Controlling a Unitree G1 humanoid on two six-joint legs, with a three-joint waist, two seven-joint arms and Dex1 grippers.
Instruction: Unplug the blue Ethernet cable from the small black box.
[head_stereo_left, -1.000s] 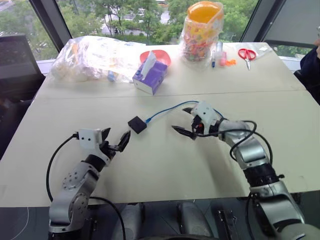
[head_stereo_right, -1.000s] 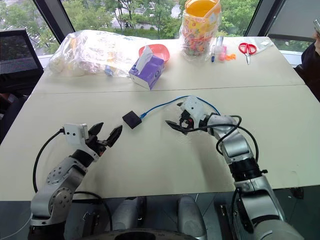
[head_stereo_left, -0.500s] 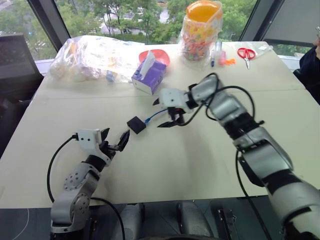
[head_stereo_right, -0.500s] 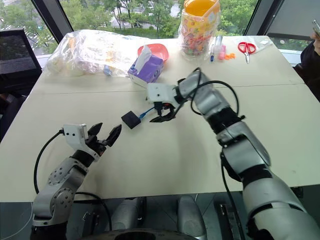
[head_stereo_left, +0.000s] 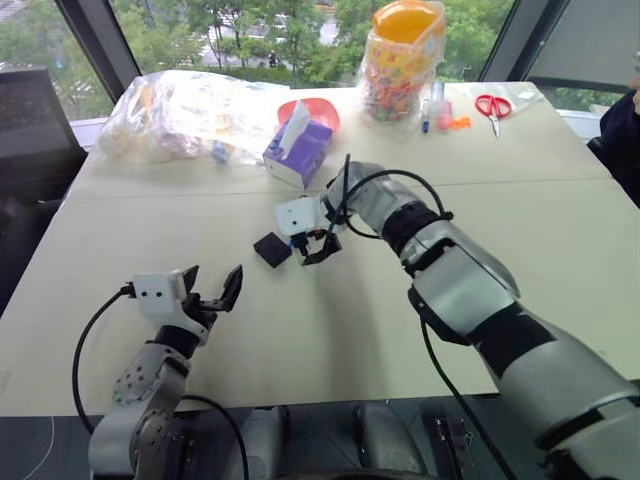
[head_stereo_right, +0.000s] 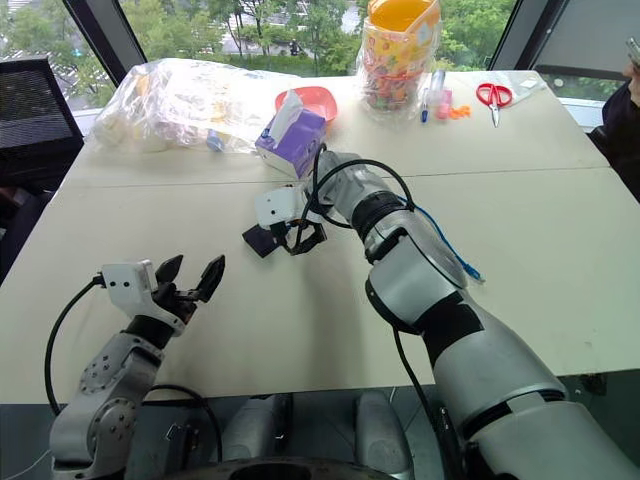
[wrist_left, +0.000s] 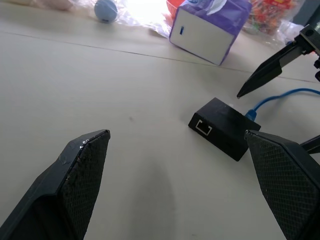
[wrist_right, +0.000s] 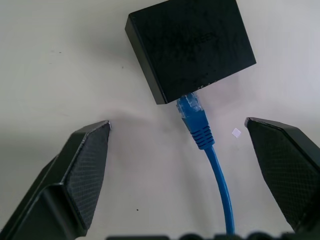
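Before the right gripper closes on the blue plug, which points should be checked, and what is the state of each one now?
1. Blue Ethernet cable plugged into the small black box: ok, still seated.
2. Right gripper open: ok, fingers wide apart.
3. Plug between the right fingers: ok, roughly centred, not touched.
4. Left gripper open: ok.
5. Left gripper bracing the box: not ok, it stands apart from it, nearer the robot.
6. Purple tissue box clear of the work: ok, farther back on the table.

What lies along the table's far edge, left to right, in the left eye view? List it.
Clear plastic bag → purple tissue box → candy jar → red scissors.
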